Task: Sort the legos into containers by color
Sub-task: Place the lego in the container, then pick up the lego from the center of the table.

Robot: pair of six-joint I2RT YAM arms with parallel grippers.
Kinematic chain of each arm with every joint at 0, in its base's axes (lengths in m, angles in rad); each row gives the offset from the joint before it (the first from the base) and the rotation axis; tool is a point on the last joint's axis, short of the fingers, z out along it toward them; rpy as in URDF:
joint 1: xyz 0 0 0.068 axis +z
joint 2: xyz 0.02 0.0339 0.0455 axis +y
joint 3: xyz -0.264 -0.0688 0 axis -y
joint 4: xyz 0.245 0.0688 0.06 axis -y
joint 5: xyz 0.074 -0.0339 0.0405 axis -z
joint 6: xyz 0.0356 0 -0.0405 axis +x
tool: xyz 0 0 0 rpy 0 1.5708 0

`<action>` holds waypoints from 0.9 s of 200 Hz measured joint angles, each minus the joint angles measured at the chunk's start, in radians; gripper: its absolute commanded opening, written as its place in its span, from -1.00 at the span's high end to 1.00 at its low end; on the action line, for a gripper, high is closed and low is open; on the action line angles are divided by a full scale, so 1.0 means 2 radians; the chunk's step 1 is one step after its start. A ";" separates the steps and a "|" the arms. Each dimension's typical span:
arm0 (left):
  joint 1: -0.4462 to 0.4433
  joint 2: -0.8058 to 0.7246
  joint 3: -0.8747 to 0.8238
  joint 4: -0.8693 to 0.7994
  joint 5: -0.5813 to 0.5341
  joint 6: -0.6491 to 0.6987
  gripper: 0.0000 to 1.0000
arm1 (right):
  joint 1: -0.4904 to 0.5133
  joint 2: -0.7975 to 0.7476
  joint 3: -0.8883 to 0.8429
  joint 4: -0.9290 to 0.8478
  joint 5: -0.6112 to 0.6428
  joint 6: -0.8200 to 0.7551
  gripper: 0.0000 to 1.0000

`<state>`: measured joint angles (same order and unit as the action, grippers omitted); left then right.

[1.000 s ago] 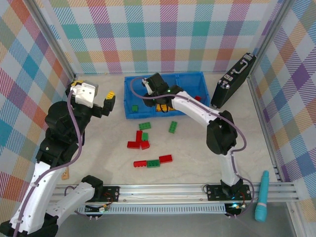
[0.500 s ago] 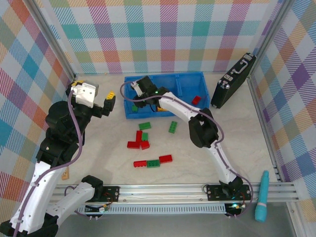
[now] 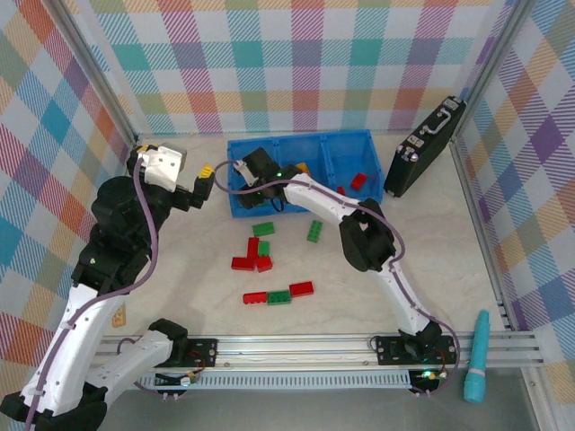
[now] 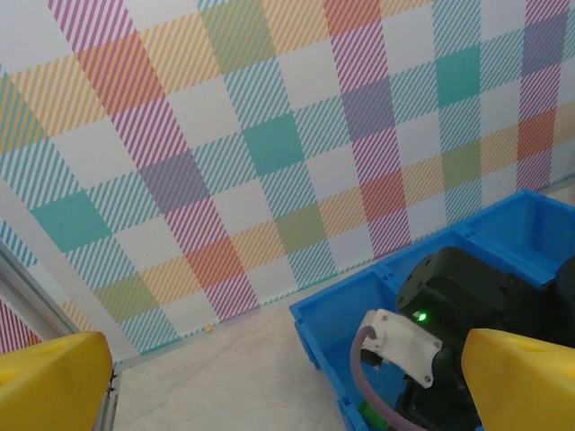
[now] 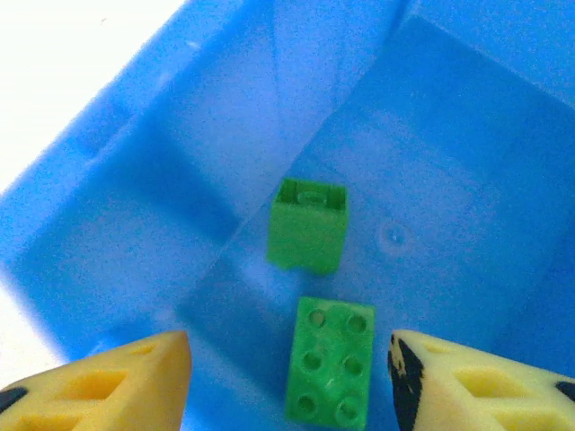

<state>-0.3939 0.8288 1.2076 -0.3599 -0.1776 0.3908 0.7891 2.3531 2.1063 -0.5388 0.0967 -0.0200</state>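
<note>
1. Gap wide on left gripper (image 3: pixel 201 180), nothing in it; hangs upper left, just beside the blue bin (image 3: pixel 235 206).
2. Right gripper (image 3: pixel 256 182): fingers spread, empty, down in the bin's left compartment over two green bricks (image 5: pixel 307 224).
3. Loose legos (image 3: pixel 260 261) mid-frame, below the bin. Nearest green brick (image 3: pixel 263 230) lies long axis across the frame; your right gripper is the closer one, I judge.

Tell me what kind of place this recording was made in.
Probably a lab robot cell: pastel plaid walls on aluminium posts enclose a beige tabletop, with black-and-white robot arms bolted to a metal rail.
</note>
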 measured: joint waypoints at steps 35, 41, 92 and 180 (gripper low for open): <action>0.000 0.000 0.004 -0.002 -0.004 0.003 -1.00 | 0.003 -0.122 -0.088 0.000 0.027 0.021 -0.31; 0.000 -0.001 0.004 -0.002 -0.004 0.003 -1.00 | 0.004 -0.152 -0.113 0.003 0.034 0.028 -0.32; 0.000 -0.010 0.004 -0.002 -0.002 -0.002 -0.99 | 0.006 -0.379 -0.356 0.011 0.092 0.140 -0.38; -0.001 -0.049 0.003 -0.001 0.014 -0.018 -1.00 | 0.006 -0.492 -0.595 0.016 0.122 0.346 -0.73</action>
<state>-0.3950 0.7311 1.2140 -0.3626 -0.1490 0.3546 0.8009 1.3701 0.9157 -0.5076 0.3405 0.6727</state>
